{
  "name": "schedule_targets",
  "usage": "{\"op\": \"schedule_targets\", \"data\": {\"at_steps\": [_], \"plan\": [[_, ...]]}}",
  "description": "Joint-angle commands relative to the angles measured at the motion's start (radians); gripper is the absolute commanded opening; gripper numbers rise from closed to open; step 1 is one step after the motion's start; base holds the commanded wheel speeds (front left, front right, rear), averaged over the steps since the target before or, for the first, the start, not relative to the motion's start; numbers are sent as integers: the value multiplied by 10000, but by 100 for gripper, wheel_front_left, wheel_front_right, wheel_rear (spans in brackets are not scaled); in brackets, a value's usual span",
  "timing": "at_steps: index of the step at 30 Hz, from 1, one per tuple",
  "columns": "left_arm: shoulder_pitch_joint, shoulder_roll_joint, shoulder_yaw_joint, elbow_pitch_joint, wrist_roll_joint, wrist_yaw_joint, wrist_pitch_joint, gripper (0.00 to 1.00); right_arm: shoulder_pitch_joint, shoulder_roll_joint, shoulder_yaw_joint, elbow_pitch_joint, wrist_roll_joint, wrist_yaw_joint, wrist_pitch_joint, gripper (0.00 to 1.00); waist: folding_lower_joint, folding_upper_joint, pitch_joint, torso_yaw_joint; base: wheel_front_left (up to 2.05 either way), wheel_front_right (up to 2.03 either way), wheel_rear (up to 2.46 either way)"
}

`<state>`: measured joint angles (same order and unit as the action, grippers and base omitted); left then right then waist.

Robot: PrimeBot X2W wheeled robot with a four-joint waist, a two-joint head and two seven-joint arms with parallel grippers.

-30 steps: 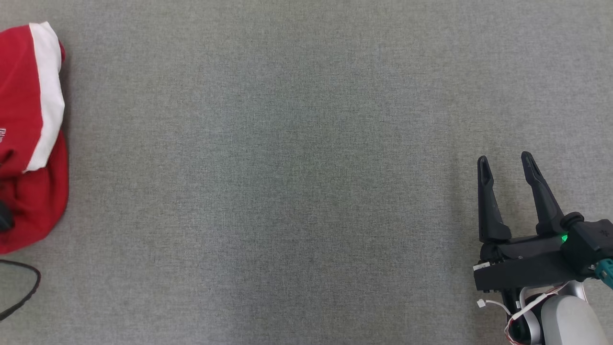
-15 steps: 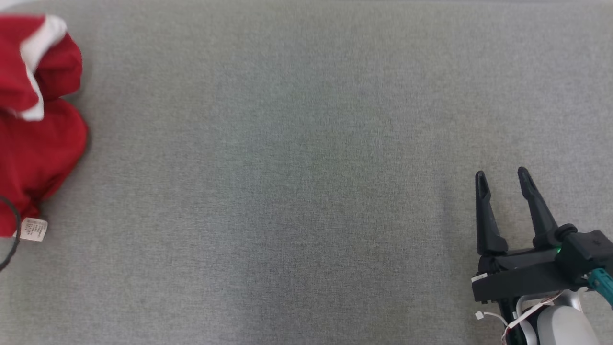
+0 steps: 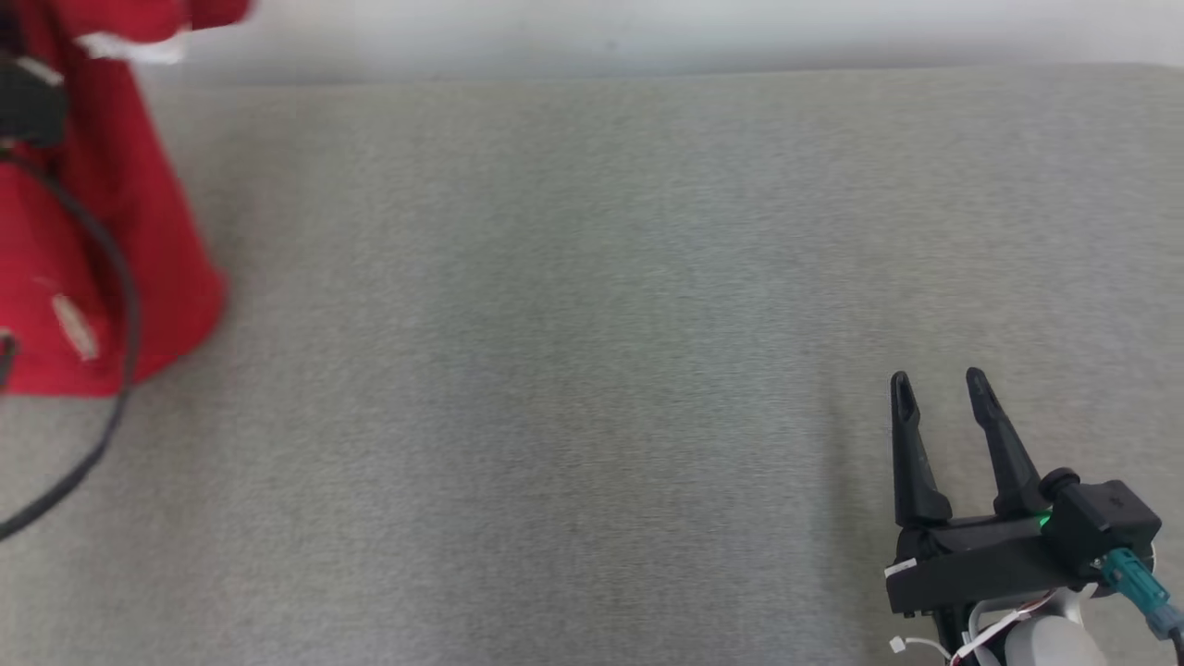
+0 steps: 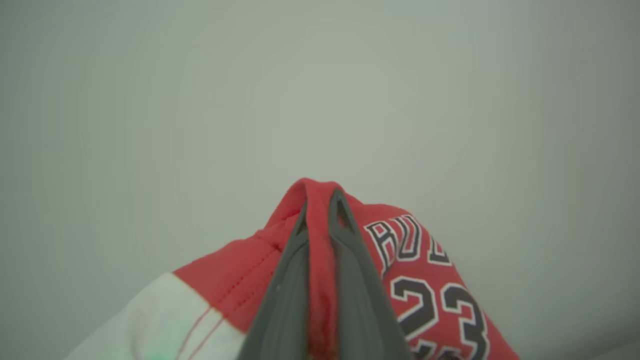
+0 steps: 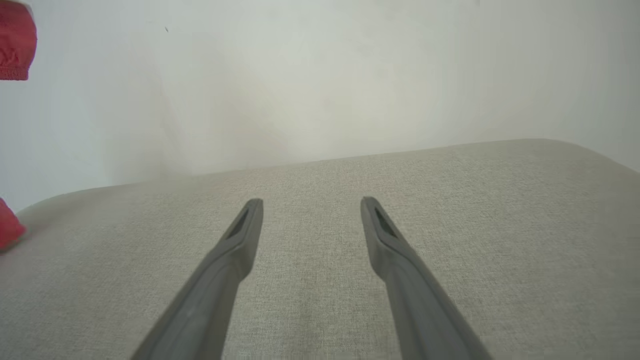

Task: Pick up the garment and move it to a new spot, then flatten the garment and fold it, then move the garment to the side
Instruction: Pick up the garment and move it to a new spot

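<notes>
Grey fabric surface (image 3: 592,370), pale wall (image 3: 647,37) behind. Near right: right tool (image 3: 937,377) spread, idle. Far left: left tool (image 4: 320,205) now pinching a fold of the red jersey (image 4: 425,280), which was slumped a second ago and now hangs lifted. Pickup looks made; relocation next.

Left wrist view: red garment (image 4: 235,265) carries black block lettering with a white outline. Top row reads "BU", then a third letter cut short at a fold, looks like "L". Below it the number "23", clear. Marks beneath the number run off the frame edge, unreadable. Head view: small white tag (image 3: 74,326) on the garment, blurred, print illegible.
</notes>
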<state>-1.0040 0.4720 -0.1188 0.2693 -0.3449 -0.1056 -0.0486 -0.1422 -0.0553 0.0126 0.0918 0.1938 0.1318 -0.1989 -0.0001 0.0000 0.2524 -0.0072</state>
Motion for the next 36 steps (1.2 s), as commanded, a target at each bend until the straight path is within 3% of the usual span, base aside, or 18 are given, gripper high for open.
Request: {"op": "schedule_targets", "data": {"at_steps": [1, 7, 17, 22, 29, 36], "plan": [[-181, -131, -113, -297, 46, 14, 106, 0, 101, 25, 27, 86, 110, -21, -89, 100, 1, 0, -340, -538, 0, 0, 0], [-887, -888, -974, -1402, 22, -41, 770, 0, 208, 49, 63, 486, 345, -21, -337, 100, 1, 0, -657, -1315, 0, 0, 0], [-1272, -2075, -2081, -1489, -120, -4, 1242, 0, 217, 52, 174, 969, 823, -21, -611, 100, 1, 0, -754, -2234, 0, 0, 0], [-322, -2416, -2376, -1488, -293, 157, 1103, 0, 215, 56, 57, 1048, 826, -21, -665, 100, 1, 0, -685, -2342, 0, 0, 0], [2184, -2707, -2846, -1327, -513, 515, 744, 0, 170, 54, -25, 1068, 737, -21, -667, 100, 1, 0, -613, -2282, 0, 0, 0], [4556, -2898, -3178, -378, -835, 768, 110, 0, 42, 53, 178, 1071, 770, -21, -656, 100, 1, 0, -507, -2291, 0, 0, 0]]}}
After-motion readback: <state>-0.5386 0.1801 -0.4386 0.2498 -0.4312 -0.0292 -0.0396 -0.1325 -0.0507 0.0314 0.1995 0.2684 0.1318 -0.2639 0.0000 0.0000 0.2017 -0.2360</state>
